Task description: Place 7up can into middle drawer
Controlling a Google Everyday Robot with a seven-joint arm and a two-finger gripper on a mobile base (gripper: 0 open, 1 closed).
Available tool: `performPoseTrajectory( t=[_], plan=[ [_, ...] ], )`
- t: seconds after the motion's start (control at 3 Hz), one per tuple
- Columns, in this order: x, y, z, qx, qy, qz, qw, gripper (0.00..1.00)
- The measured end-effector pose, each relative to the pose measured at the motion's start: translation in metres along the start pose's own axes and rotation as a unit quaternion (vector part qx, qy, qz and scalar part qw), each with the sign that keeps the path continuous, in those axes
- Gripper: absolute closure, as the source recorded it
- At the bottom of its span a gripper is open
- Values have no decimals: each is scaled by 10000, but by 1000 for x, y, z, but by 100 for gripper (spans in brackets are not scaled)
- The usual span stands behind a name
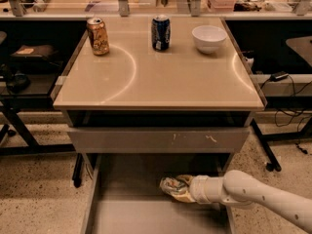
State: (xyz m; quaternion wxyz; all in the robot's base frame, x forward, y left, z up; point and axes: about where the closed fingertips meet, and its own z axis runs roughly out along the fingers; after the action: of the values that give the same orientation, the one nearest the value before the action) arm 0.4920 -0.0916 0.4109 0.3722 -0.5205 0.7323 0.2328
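End effector (180,189) clamps the 7up can (167,184), middle drawer (139,214) floor just below it — lower till the can rests, then open slowly.

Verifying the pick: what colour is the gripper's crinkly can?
Silver-white can, pale green marks; camera view. Gripper over grey drawer.

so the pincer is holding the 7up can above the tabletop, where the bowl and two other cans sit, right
No: the pincer holds the 7up can down in the open middle drawer, below the tabletop, per the camera view. The rest is right.
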Motion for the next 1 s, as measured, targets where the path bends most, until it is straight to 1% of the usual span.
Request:
performPoseTrajectory(
  t=[0.33,0.67,1.0],
  plan=[
    [16,6,16,-200,67,-60,9998,100],
    [25,12,23,-285,120,-38,9995,100],
    [25,12,23,-285,120,-39,9995,80]
  ],
)
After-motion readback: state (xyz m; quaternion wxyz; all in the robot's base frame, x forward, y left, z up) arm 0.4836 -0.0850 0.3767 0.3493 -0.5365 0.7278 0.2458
